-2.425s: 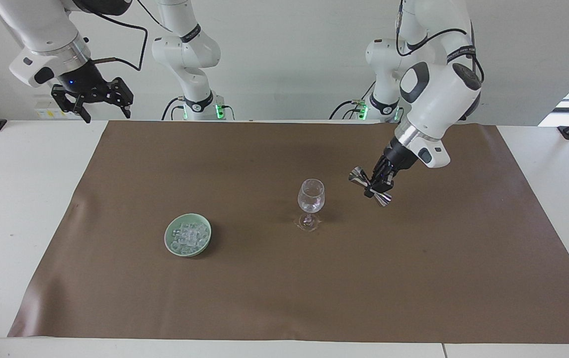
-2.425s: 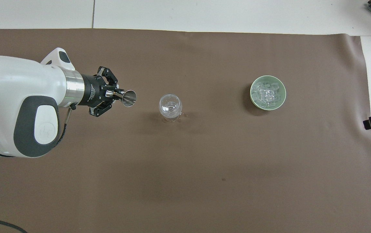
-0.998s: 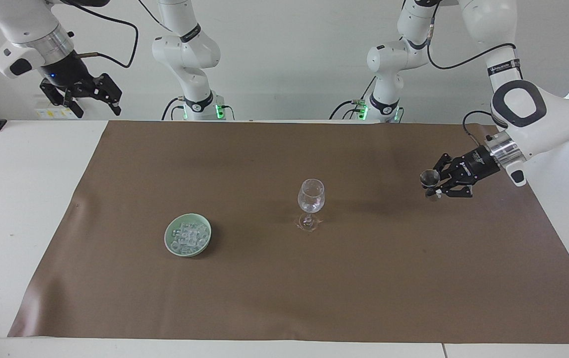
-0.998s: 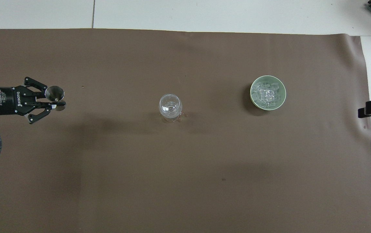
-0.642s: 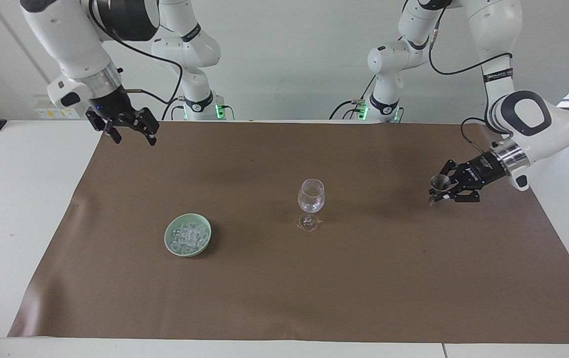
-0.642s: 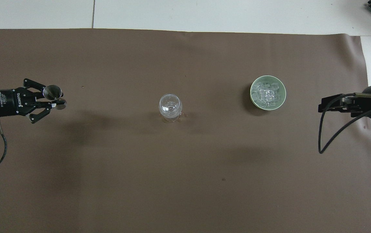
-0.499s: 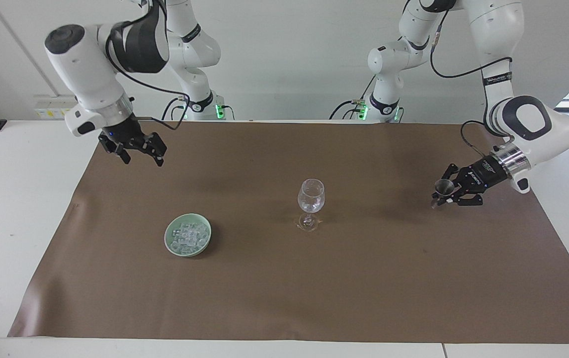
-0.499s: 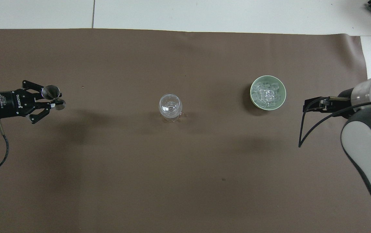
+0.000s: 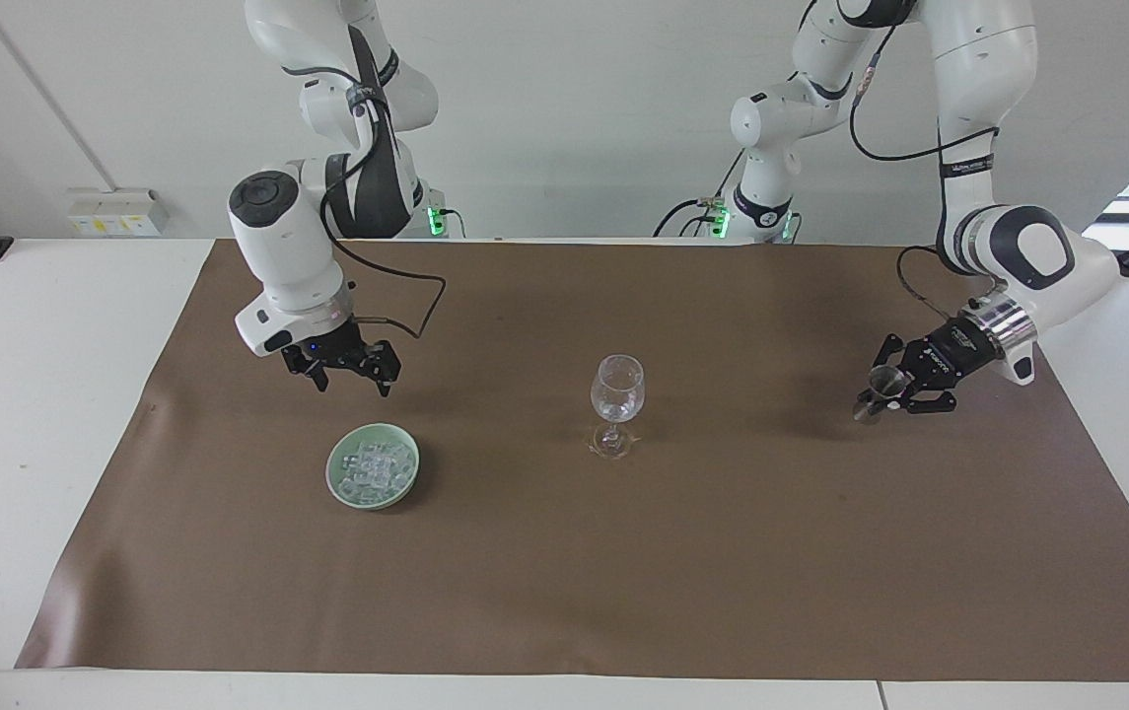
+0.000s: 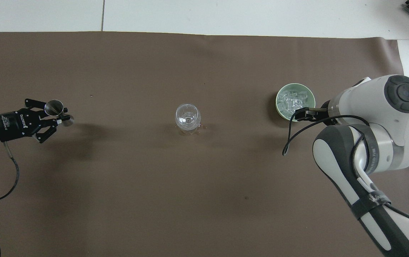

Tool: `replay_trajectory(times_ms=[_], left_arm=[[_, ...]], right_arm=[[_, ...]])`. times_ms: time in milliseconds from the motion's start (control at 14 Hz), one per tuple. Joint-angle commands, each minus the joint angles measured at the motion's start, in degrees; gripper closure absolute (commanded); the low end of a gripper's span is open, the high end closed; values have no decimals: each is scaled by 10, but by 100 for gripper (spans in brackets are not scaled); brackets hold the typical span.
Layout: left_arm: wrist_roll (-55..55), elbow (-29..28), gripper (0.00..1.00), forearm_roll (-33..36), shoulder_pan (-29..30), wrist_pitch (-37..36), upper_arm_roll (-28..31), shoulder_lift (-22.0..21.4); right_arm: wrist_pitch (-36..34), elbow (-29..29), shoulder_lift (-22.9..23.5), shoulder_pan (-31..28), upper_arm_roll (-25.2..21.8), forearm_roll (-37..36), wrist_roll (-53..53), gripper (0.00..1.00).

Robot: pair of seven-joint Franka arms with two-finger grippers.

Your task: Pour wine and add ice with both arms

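Ice [image 9: 374, 470] lies below the spread right claw [image 9: 354, 377]; left claw [image 9: 894, 391] grips a jigger [image 9: 879, 388].

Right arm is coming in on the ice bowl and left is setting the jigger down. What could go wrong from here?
1. The open right gripper hangs beside the green bowl; descending off-centre could clip the rim and scatter ice.
2. The left gripper grips the jigger tilted; released unseated, it may topple.

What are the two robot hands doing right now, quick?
Left gripper: shut on the metal jigger, low over the brown mat.
Right gripper: open, holding nothing, above the mat beside the bowl of ice.
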Motion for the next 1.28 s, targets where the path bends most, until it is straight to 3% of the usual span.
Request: replay_trajectory(times_ms=[0, 571, 1141, 1212], left_arm=[[38, -16, 100, -43, 17, 5, -6, 19], [65, -29, 100, -108, 20, 16, -6, 54], [103, -56, 100, -146, 21, 27, -5, 49], [103, -57, 100, -157, 17, 28, -5, 49]], right_arm=[[28, 6, 29, 0, -2, -24, 6, 0], [43, 53, 83, 4, -2, -35, 11, 0], [73, 84, 128, 17, -2, -35, 47, 0], [73, 86, 130, 18, -2, -35, 48, 5]])
